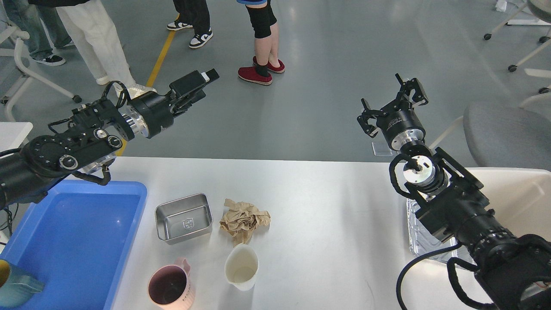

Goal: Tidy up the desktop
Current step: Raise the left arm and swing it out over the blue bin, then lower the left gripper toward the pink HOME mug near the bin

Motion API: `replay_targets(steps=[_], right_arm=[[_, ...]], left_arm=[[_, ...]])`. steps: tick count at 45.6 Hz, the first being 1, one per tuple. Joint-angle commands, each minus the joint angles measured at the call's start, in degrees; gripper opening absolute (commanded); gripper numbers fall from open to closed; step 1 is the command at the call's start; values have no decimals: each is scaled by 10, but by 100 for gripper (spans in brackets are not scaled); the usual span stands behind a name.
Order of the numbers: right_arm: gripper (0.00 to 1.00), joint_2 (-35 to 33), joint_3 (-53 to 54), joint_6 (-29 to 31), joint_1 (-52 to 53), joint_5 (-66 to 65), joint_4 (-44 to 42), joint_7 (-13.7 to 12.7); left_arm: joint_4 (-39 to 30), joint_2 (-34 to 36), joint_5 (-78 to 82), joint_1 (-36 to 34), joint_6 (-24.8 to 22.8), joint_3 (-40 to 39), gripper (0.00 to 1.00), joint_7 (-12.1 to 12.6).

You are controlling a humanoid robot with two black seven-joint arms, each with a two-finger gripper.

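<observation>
Both arms hang raised beyond the desktop, where a crumpled paper ball awaits clearing. The right gripper is spread and empty; the left gripper shows side-on, its finger state unclear

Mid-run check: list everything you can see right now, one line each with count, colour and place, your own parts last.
desktop: 1, white, fills the lower view
blue tray: 1, blue, left end
teal cup: 1, teal, in the tray's near left corner
metal tin: 1, silver, empty, right of the tray
crumpled paper: 1, brown, right of the tin
pink mug: 1, pink, near edge
white cup: 1, white, right of the mug
foil tray: 1, silver, under the right arm
cream bin: 1, cream, right end
left gripper: 1, black, beyond the far edge, state unclear
right gripper: 1, black, open, empty
</observation>
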Motion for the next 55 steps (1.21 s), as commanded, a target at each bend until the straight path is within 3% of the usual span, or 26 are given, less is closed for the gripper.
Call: replay_targets(steps=[1,13,18,26,36,45,51,55], right_arm=[[100,0,0,0,-4,0,0,0],[100,8,-1,-1,-10,0,1,0],[100,16,-1,-2,-10,0,1,1],[100,22,-1,-2,-10,0,1,1],[100,32,-1,-2,-10,0,0,1],[100,43,-1,-2,-9,-1,0,1],[100,44,-2,-2,-10,-1,0,1],[100,45,-2,-2,-10,-1,0,1]], left_arm=[[-75,61,42,-29,-12,43,97,1],[-190,165,87,-93,-42,109,97,-2],[-256,230,115,-134,-88,138,97,1],[-356,367,122,-178,-99,202,97,13],[-366,481,210,-223,-204,202,97,13],[-413,547,267,-221,-206,202,96,16],[-432,579,270,-220,-208,203,96,41],[-434,595,305,-220,-210,203,96,42]])
